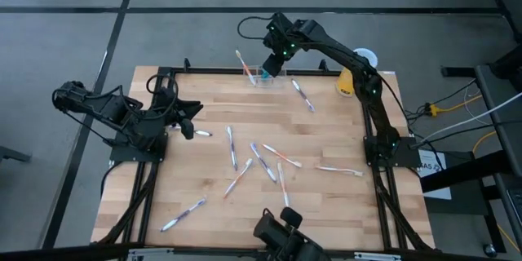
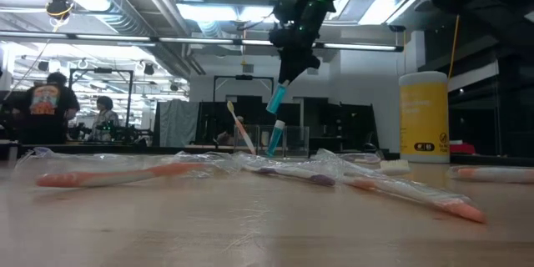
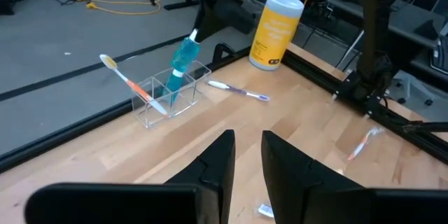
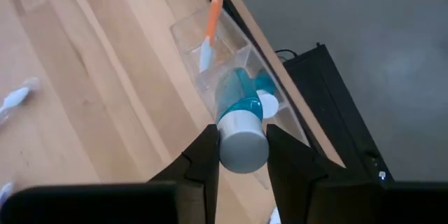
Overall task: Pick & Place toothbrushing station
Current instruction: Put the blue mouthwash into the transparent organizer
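The toothbrushing station, a low see-through holder [image 1: 263, 77] [image 3: 168, 98] [image 4: 234, 45], stands at the table's far edge. In it an orange-handled toothbrush [image 3: 129, 84] [image 4: 212, 21] leans out toward the left. A teal tube with a white cap [image 4: 266, 102] [image 2: 274, 138] stands upright beside it. My right gripper [image 1: 273, 64] [image 4: 243, 136] hangs right above the holder, shut on a second teal tube [image 2: 279, 98] [image 3: 186, 52]. My left gripper [image 1: 189, 124] [image 3: 248, 147] is raised at the table's left side, a narrow gap between its fingers and nothing in it. My right gripper pinches the teal tube at its capped upper end [image 4: 242, 127], one finger on each side. The fingers come from above, slanting down. The tube hangs tilted below them, its lower end just over the holder; whether it touches the standing tube's cap I cannot tell.
A yellow cylinder with a white top [image 1: 347, 80] [image 2: 424, 117] stands at the far right corner. A purple-tipped toothbrush [image 1: 303, 95] [image 3: 238, 91] lies near the holder. Several wrapped toothbrushes [image 1: 261, 159] are scattered over the table's middle and near left.
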`<state>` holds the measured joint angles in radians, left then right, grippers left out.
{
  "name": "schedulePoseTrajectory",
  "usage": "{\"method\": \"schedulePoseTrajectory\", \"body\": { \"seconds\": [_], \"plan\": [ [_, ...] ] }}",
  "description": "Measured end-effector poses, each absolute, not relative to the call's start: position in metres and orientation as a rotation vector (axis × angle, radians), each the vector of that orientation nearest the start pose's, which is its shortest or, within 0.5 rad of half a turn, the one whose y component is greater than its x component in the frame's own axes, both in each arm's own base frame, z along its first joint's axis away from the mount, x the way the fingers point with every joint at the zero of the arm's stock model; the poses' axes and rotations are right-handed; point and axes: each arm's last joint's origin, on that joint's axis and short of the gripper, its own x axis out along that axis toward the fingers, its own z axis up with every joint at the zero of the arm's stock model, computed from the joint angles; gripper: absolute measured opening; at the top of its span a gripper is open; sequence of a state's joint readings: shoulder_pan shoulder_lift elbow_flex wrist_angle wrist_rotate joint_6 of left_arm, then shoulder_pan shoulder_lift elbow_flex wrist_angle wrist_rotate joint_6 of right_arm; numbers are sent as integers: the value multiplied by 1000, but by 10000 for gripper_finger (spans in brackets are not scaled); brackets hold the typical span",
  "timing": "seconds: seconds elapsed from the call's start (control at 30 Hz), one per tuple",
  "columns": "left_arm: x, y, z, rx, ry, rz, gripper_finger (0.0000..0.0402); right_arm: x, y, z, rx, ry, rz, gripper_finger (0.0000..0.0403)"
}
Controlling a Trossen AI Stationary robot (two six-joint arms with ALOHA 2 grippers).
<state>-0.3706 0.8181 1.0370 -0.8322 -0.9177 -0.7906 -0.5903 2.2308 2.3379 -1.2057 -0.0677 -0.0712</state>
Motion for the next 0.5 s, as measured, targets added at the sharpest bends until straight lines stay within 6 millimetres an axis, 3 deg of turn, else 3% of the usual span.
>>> {"method": "schedulePoseTrajectory", "body": {
  "seconds": [0.2, 0.5],
  "plan": [
    [135, -27, 359, -385, 255, 682, 68, 391, -260, 295, 276, 1117, -429, 93],
    [135, -27, 359, -385, 255, 682, 68, 399, -263, 286, 249, 1107, -420, 93]
  ]
}}
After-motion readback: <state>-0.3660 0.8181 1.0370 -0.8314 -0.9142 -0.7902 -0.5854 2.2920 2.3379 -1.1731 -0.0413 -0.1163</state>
